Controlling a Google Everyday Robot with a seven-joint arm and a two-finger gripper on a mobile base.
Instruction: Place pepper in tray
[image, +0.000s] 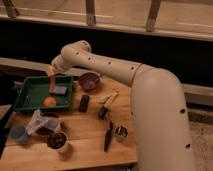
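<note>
The green tray (30, 97) sits at the left of the wooden table. My gripper (51, 71) is at the end of the white arm, above the tray's back right part. It is shut on the slim orange-red pepper (51, 82), which hangs down from it over the tray, just above a grey-blue block (59, 90). A round orange fruit (49, 101) lies in the tray near its front rim.
A purple bowl (89, 80) stands right of the tray. A black block (84, 103), a yellow-handled tool (108, 98), a black-handled knife (107, 136) and a metal cup (120, 132) lie mid-table. A plastic bag (39, 121), a blue cup (19, 133) and a filled cup (57, 141) stand front left.
</note>
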